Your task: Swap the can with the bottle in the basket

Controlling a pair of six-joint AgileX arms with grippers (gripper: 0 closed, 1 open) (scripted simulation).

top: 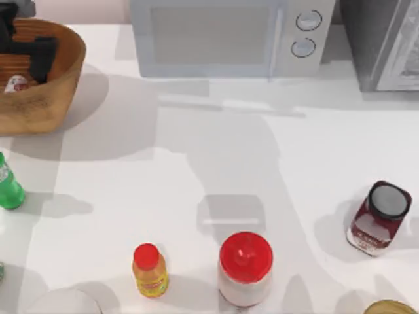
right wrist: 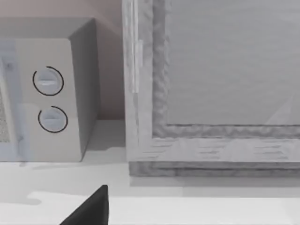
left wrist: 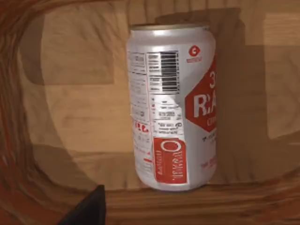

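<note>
One can [left wrist: 171, 105] lay inside the one basket [top: 62, 82], under the left gripper [top: 29, 49], whose grasp I cannot tell. One bottle [top: 9, 186] stood at the table's [top: 196, 170] left edge, open room alongside.

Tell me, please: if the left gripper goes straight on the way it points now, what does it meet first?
Most likely the can, lying on the floor of the basket; how far off it is I cannot judge.
</note>
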